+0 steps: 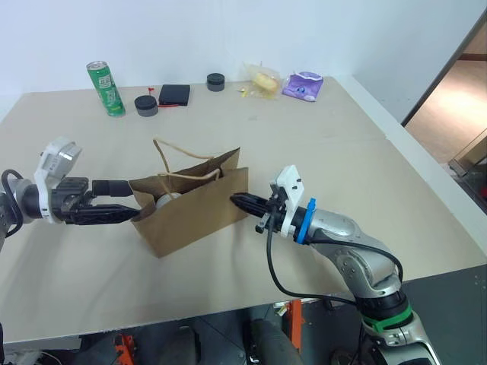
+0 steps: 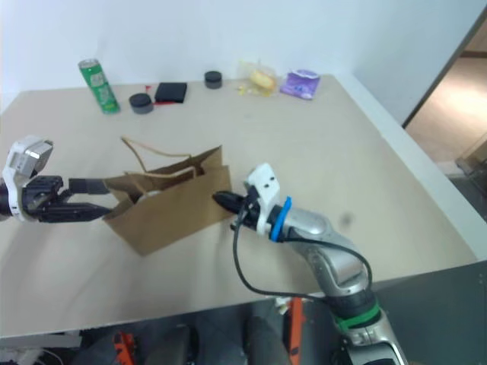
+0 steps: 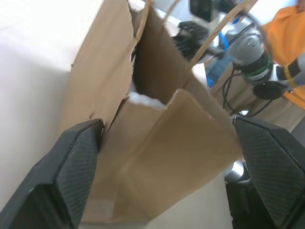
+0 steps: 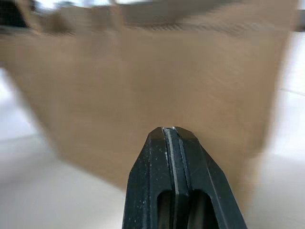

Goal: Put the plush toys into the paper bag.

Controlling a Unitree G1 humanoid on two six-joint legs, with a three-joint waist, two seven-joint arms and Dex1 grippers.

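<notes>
In the head view I see the paper bag (image 1: pixel 194 204) a little left of the centre of the frame, standing on the table (image 1: pixel 342 152), with its cord handles up and its mouth partly folded inward. My left claw (image 1: pixel 125 199) is wide open at the left end of the bag, one finger on each side of that narrow end. I judge it is about to pinch the paper or to hold the mouth open. My right claw (image 1: pixel 238 201) is fully closed, with nothing in it, and its tip is at the right end of the bag, touching it or almost touching.

Of the plush toys (image 1: pixel 165 200) I see only something pale inside the mouth of the bag. The left wrist view shows the same white patch right at the rim of the folded end. I think this is the egg-shaped toy, but I cannot be sure. The brown toy I cannot make out; it may be inside already.

The risks I judge from here:
- the bag is light and not held, so a push from the closed right claw can slide it or tip it over
- if the left claw closes on the wrong fold, it can shut the mouth or tear the edge, which already looks ragged
- a handle loop can catch on a finger
</notes>
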